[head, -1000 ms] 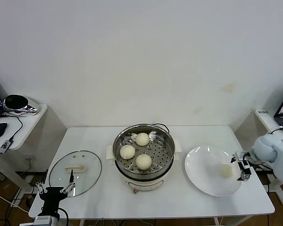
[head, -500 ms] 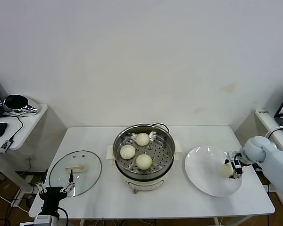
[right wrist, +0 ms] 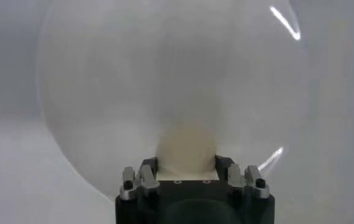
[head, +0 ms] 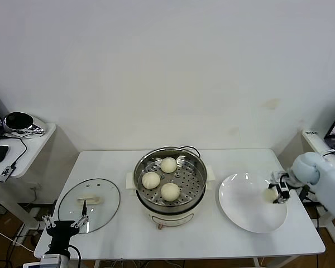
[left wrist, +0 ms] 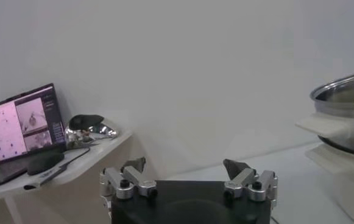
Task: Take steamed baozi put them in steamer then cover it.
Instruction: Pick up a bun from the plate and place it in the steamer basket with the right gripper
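Right hand (head: 274, 194) pinching last baozi (head: 268, 195) over plate (head: 247, 215); soft dough, could squish or slip mid-carry to steamer (head: 170, 177). Left hand (head: 65, 226) wide, parked off desk (head: 206, 234) edge.

Bare tabletop (head: 123, 229) is lying open along the near edge, between lid (head: 89, 204) and steamer (head: 170, 184), and between steamer and plate (head: 250, 204). Steamer is standing tall mid-table, blocking any low straight path from plate to lid; its open top is taking three baozi (head: 168, 165), leaving free tray on the right side. Right gripper (head: 278, 192) is sitting over the plate's right rim, clamped on the fourth baozi (right wrist: 186, 152). Left gripper (left wrist: 187, 176) is held spread above the near-left edge, clear of the lid. Cord (head: 191, 149) is trailing behind the steamer.
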